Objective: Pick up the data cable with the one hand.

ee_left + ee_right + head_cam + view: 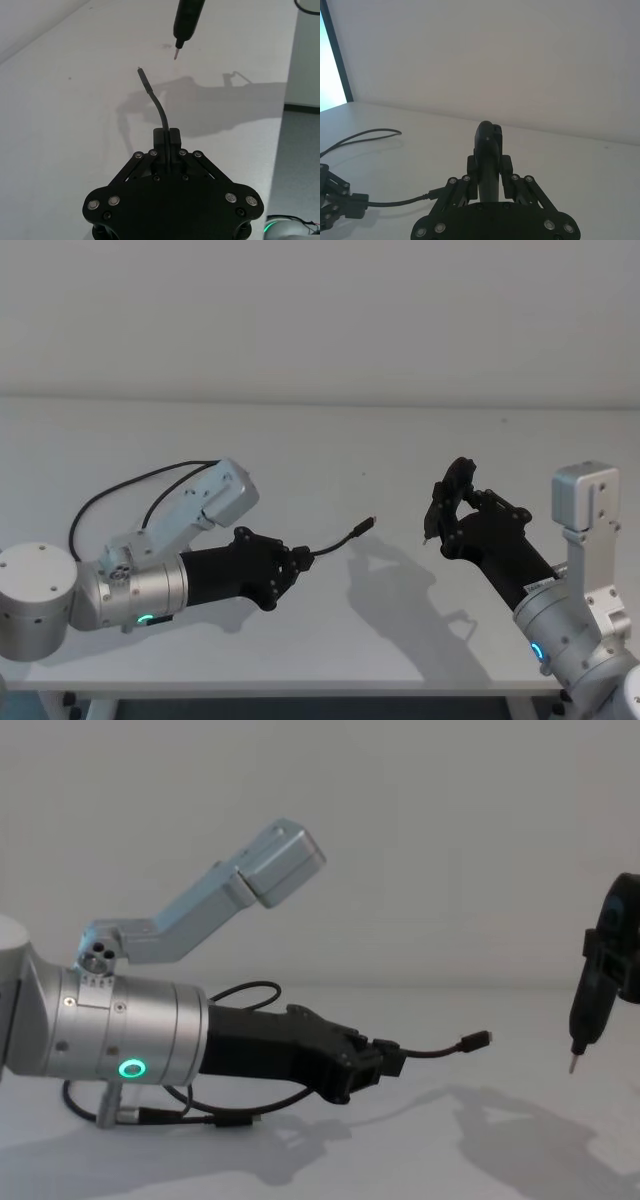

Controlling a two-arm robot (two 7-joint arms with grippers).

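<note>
- Black and rubbery, the thin data cable (pixel 340 540) sticks out of the left gripper (pixel 303 556), whose angular black fingers (pixel 175 137) pinch it a little behind its small metal-tipped plug (pixel 476 1040); that end hangs clear of the bench (pixel 330 450)
- the rest of the cable loops back over the matte white bench, behind and under the left arm's fat silver cylinder (pixel 130 1020) with its glowing green ring (pixel 130 1069)
- to the right, well apart from the plug, the right gripper (pixel 489 167) has its fingers clamped on a slim dark tool (pixel 588 1005), pointed tip aimed down, off the bench
</note>
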